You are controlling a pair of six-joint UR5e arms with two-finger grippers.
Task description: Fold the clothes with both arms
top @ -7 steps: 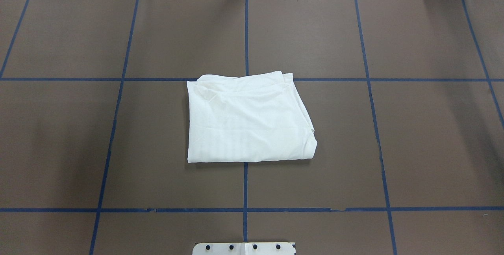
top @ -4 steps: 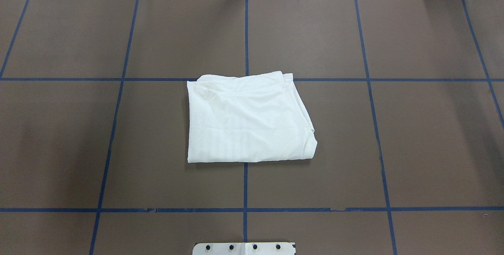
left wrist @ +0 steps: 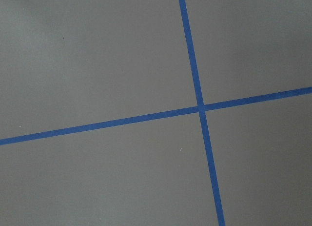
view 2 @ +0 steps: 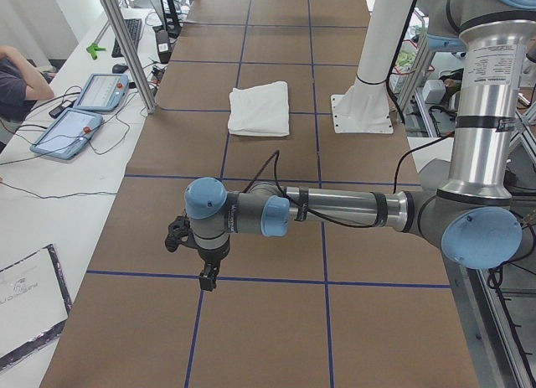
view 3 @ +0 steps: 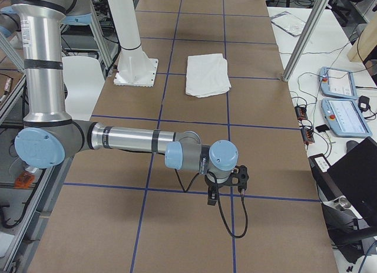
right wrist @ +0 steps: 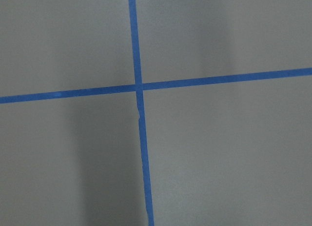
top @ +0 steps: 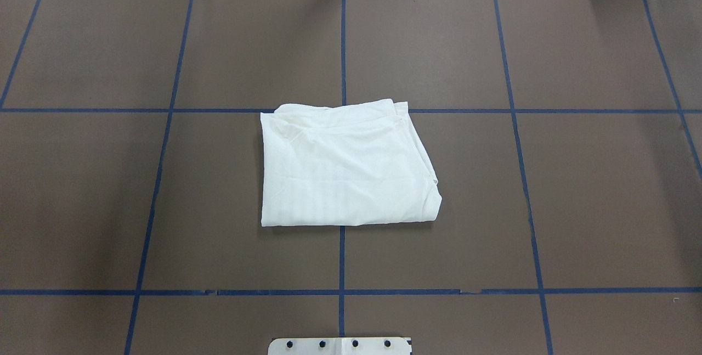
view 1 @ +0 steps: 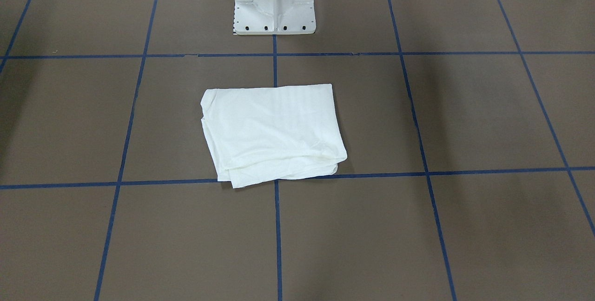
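Far off to the right of the left gripper [view 2: 205, 277], and about as far to the left of the right gripper [view 3: 211, 197], the shirt [top: 345, 168] lies folded at the middle of the table [top: 164, 207], just in front of the pedestal [view 1: 274, 8]. Both grippers hang fingers-down over the table's 2 ends, well apart from the cloth, and neither looks clearly nearer. Only the side views show them, so I cannot tell whether their fingers are apart or together. Each wrist view shows only brown cover and a crossing of blue tape lines [left wrist: 200, 109].

The shirt is a rough rectangle. Its long axis runs along the table, on the line from 1 gripper to the other. Its stacked loose edges face away from the pedestal and toward the right gripper. The fold looks finished or nearly so. Any further fold would call for both grippers to travel inward first. No box, bin or basket shows.
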